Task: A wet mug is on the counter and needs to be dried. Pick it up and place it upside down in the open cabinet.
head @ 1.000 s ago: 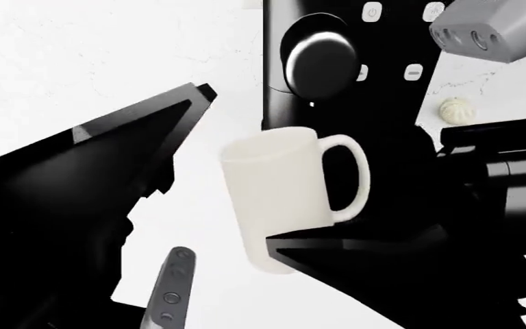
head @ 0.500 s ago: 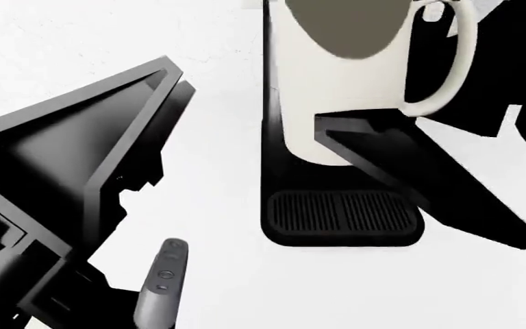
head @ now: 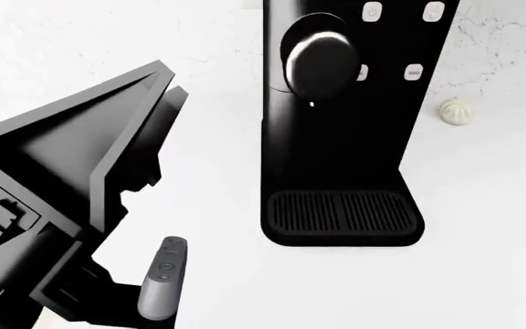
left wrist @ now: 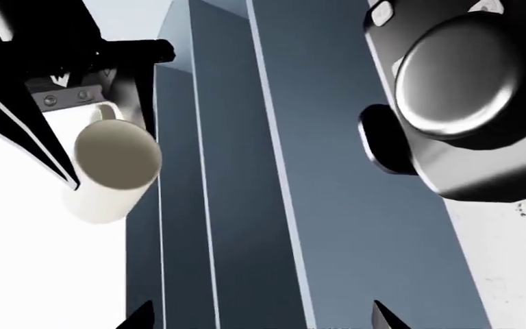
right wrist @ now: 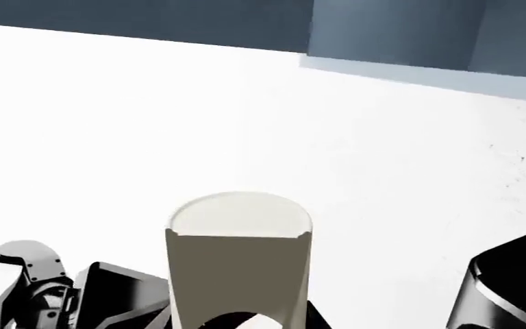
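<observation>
Lifted clear of the counter (head: 482, 226), the mug (left wrist: 109, 170) is no longer shown in the head view, where 0.5 s ago it filled the upper part of the picture in front of the coffee machine (head: 345, 123) and 1 s ago it hung lower, over the drip tray (head: 344, 214). That rise is taken to mean that the pick-up is done and the carry toward the cabinet is under way; the turning over is judged not yet finished.

In the left wrist view the mug is seen high up, well apart from the coffee machine, against pale blue panels (left wrist: 336, 205), with the right gripper (left wrist: 90, 103) clamped on it at the handle side; 1 black finger runs along its wall. In that view 1 round end faces the camera; that end is the mouth. In the right wrist view the mug (right wrist: 238, 264) stands as a column directly ahead of the wrist, its far end a closed cream disc, so the long axis is judged to run across the gripper's reach.

The left gripper (left wrist: 258, 319) is shown with its 2 finger tips standing apart, holding nothing. Beside the coffee machine, a small ribbed ball (head: 457, 112) lies on the counter.
</observation>
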